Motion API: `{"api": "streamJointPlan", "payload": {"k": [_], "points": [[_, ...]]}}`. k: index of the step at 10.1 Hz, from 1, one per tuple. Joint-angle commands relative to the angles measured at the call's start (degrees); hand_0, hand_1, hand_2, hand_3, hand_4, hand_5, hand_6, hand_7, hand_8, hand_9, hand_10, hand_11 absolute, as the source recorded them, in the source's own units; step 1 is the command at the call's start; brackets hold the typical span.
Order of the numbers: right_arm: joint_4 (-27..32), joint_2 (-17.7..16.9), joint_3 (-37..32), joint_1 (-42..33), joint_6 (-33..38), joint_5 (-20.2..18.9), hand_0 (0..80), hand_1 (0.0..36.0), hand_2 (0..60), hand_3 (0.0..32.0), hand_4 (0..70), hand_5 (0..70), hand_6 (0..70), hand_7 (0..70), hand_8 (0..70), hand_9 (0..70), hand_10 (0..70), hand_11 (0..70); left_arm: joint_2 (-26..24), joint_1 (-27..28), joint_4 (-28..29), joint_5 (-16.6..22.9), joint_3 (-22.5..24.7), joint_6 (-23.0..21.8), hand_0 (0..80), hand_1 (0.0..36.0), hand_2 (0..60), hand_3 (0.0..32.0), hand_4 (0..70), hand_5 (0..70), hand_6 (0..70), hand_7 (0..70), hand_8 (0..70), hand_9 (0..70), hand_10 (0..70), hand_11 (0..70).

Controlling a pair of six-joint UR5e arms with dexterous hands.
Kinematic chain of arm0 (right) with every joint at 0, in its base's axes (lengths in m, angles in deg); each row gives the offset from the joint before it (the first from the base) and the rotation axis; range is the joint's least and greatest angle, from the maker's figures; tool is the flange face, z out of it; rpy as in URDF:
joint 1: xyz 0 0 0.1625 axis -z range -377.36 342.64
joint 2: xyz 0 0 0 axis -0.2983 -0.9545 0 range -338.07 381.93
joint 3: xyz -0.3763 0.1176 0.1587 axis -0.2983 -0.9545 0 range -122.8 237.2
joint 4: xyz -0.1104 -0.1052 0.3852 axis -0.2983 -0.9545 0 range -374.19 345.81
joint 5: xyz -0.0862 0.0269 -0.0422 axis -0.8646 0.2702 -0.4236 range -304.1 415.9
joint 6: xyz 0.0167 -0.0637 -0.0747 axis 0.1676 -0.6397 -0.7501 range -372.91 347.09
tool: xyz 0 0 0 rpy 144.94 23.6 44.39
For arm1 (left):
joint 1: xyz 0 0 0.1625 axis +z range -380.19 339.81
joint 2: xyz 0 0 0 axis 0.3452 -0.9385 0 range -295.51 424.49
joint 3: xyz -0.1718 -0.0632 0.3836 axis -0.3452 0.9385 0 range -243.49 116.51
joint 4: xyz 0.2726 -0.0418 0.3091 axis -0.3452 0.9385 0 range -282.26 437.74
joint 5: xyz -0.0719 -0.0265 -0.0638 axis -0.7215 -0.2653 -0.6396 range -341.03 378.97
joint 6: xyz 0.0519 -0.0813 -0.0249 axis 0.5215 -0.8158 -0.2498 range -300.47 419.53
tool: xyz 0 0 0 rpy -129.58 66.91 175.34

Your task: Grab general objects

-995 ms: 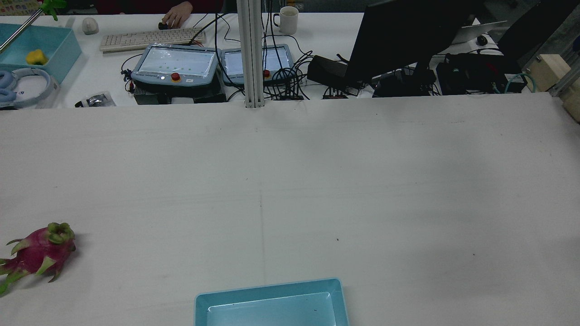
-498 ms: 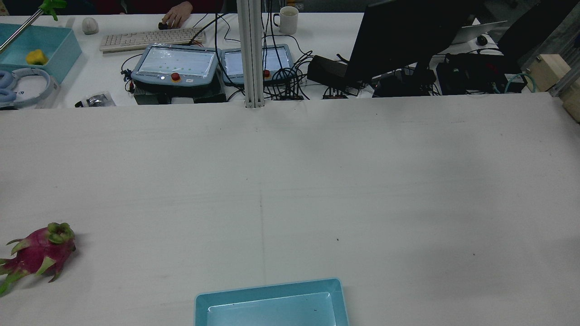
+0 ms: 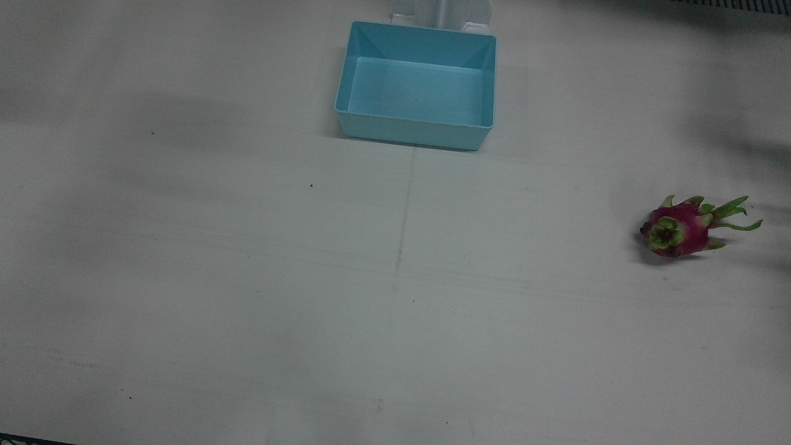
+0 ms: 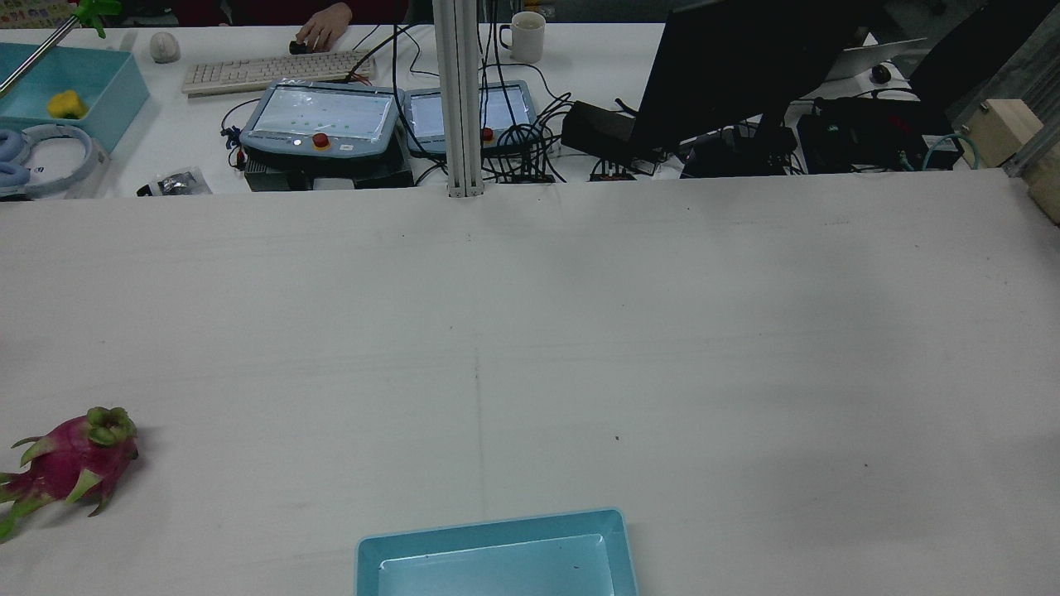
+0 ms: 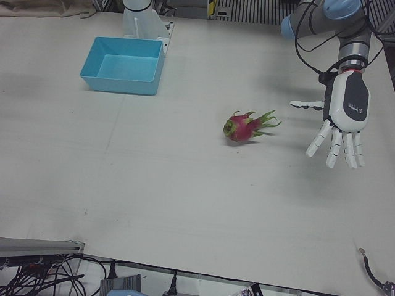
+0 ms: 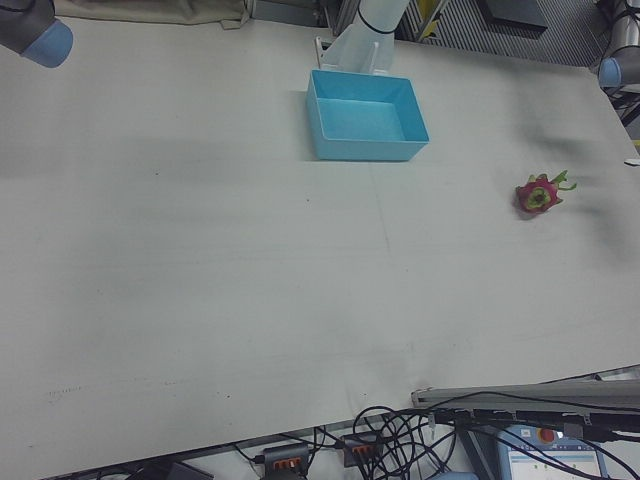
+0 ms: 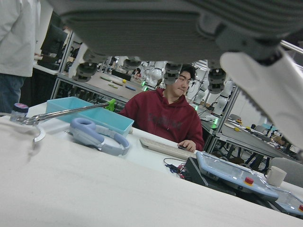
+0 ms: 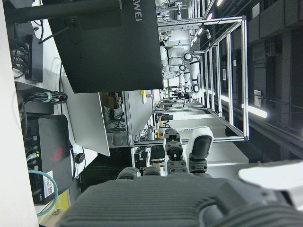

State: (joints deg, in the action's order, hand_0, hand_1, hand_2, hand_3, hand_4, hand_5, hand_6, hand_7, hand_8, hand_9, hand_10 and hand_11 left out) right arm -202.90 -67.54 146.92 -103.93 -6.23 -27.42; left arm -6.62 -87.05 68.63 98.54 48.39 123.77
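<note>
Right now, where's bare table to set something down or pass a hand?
Nearly everywhere: the table's right-arm half, and its middle between the blue bin and the operators' edge. Only the left side is occupied: the dragon fruit with the open left hand hanging beside it.

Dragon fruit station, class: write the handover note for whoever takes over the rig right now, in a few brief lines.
Left hand: open, fingers spread and pointing nearly level, beside the dragon fruit, not touching it.
Right hand: shows only in its own camera, nothing visibly held.
Dragon fruit lies on its side on the table, on the left arm's half.
Blue bin holds nothing.
Done: nothing grasped.
Left: grasp the fruit; the bin is probably its destination.
</note>
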Motion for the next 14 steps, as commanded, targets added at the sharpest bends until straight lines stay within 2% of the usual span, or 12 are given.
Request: {"api": "streamJointPlan", "payload": {"k": [1,2,3,4,5,6,7,8,9,11,13,14], "points": [[0.0,0.0,0.0,0.0,0.0,0.0,0.0,0.0,0.0,0.0,0.0,0.0,0.0,0.0,0.0,0.0,0.0,0.0,0.4,0.0,-6.4,5.1,0.1,-8.9,53.4,15.2,0.0,32.0,0.0,4.5,0.0,9.4,0.0,0.4,0.0,0.0],[0.0,0.0,0.0,0.0,0.0,0.0,0.0,0.0,0.0,0.0,0.0,0.0,0.0,0.0,0.0,0.0,0.0,0.0,0.8,-0.3,-7.0,8.6,0.6,-11.2,54.1,16.0,0.0,32.0,0.0,4.3,0.0,8.4,0.0,0.2,0.0,0.0],[0.0,0.0,0.0,0.0,0.0,0.0,0.0,0.0,0.0,0.0,0.0,0.0,0.0,0.0,0.0,0.0,0.0,0.0,2.7,-1.5,-8.2,10.8,4.8,-12.6,55.4,16.7,0.0,32.0,0.0,5.9,0.0,9.1,0.0,0.4,0.0,0.0],[0.0,0.0,0.0,0.0,0.0,0.0,0.0,0.0,0.0,0.0,0.0,0.0,0.0,0.0,0.0,0.0,0.0,0.0,4.6,-4.8,-5.8,12.7,8.3,-13.4,53.2,14.6,0.0,32.0,0.0,3.2,0.0,7.6,0.0,0.1,0.0,0.0],[0.0,0.0,-0.1,0.0,0.0,0.0,0.0,0.0,0.0,0.0,0.0,0.0,0.0,0.0,0.0,0.0,0.0,0.0,3.8,-5.8,-0.5,11.8,8.2,-13.0,52.9,14.2,0.0,32.0,0.0,2.9,0.0,6.7,0.0,0.0,0.0,0.0],[0.0,0.0,-0.1,0.0,0.0,0.0,0.0,0.0,0.0,0.0,0.0,0.0,0.0,0.0,0.0,0.0,0.0,0.0,-1.3,-5.8,1.4,5.7,5.3,-11.1,52.8,14.0,0.0,32.0,0.0,3.4,0.0,5.5,0.0,0.0,0.0,0.0],[0.0,0.0,-0.1,0.0,0.0,0.0,0.0,0.0,0.0,0.0,0.0,0.0,0.0,0.0,0.0,0.0,0.0,0.0,-6.8,-5.8,1.7,1.5,1.9,-8.9,51.2,12.2,0.0,32.0,0.0,2.2,0.0,4.8,0.0,0.0,0.0,0.0],[0.0,0.0,-0.1,0.0,0.0,0.0,0.0,0.0,0.0,0.0,0.0,0.0,0.0,0.0,0.0,0.0,0.0,0.0,-10.9,-5.8,3.9,-1.8,-0.9,-7.3,52.2,12.8,0.0,32.0,0.0,7.3,0.0,9.9,0.0,0.5,0.0,0.0],[0.0,0.0,-0.1,0.0,0.0,0.0,0.0,0.0,0.0,0.0,0.0,0.0,0.0,0.0,0.0,0.0,0.0,0.0,-13.6,-5.7,7.8,-4.7,-4.3,-5.1,55.5,15.5,0.0,32.0,0.0,13.6,0.0,14.7,0.0,1.5,0.0,0.0],[0.0,0.0,-0.1,0.0,0.0,0.0,0.0,0.0,0.0,0.0,0.0,0.0,0.0,0.0,0.0,0.0,0.0,0.0,-17.9,-3.4,16.8,-11.6,-11.9,-4.4,53.9,14.4,0.0,32.0,0.0,10.6,0.0,12.3,0.0,1.0,0.0,0.0],[0.0,0.0,-0.1,0.0,0.0,0.0,0.0,0.0,0.0,0.0,0.0,0.0,0.0,0.0,0.0,0.0,0.0,0.0,-19.9,4.3,20.0,-22.8,-12.0,-4.4,53.6,14.0,0.0,32.0,0.0,12.5,0.0,14.1,0.0,1.4,0.0,1.0],[0.0,0.0,-0.1,0.0,0.0,0.0,0.0,0.0,0.0,0.0,0.0,0.0,0.0,0.0,0.0,0.0,0.0,0.0,-21.7,6.4,19.7,-25.9,-11.4,-4.7,53.9,14.0,0.0,32.0,0.0,12.3,0.0,15.6,0.0,1.7,0.5,2.5]]}}
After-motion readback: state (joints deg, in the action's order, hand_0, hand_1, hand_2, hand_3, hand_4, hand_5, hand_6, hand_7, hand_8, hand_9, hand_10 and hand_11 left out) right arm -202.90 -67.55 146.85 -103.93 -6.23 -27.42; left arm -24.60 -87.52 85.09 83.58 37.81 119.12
